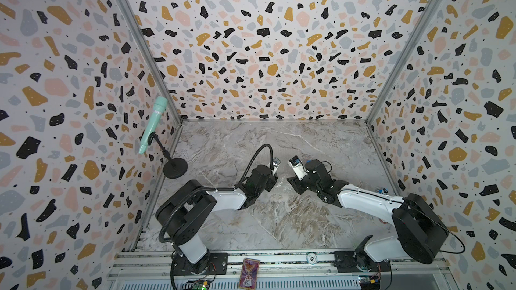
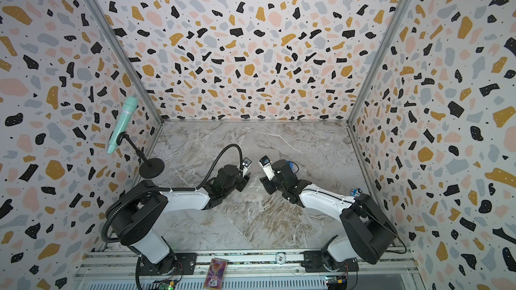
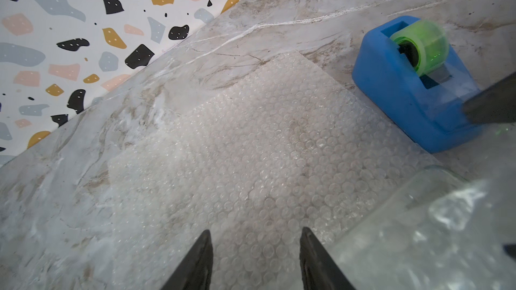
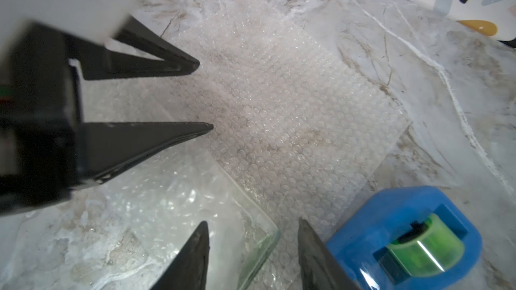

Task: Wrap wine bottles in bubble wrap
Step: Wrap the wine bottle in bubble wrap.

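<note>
The bubble wrap (image 3: 265,140) (image 4: 279,101) lies flat on the marble table. The clear glass wine bottle (image 4: 223,218) (image 3: 435,232) lies on its near part, and only its base end shows. Bubbles shimmer at its glass; whether through or over it I cannot tell. My right gripper (image 4: 253,221) is open, and the bottle's base corner lies in the gap between its fingers. My left gripper (image 3: 256,230) (image 4: 205,95) is open over the wrap, beside the bottle, with nothing between its fingers. In both top views the two wrists (image 1: 262,179) (image 2: 282,179) face each other at mid-table.
A blue tape dispenser (image 3: 413,85) (image 4: 405,235) with a green roll stands right beside the wrap's edge and my right gripper. A mint microphone (image 1: 153,124) on a black stand (image 1: 175,167) is at the left wall. Patterned walls close three sides.
</note>
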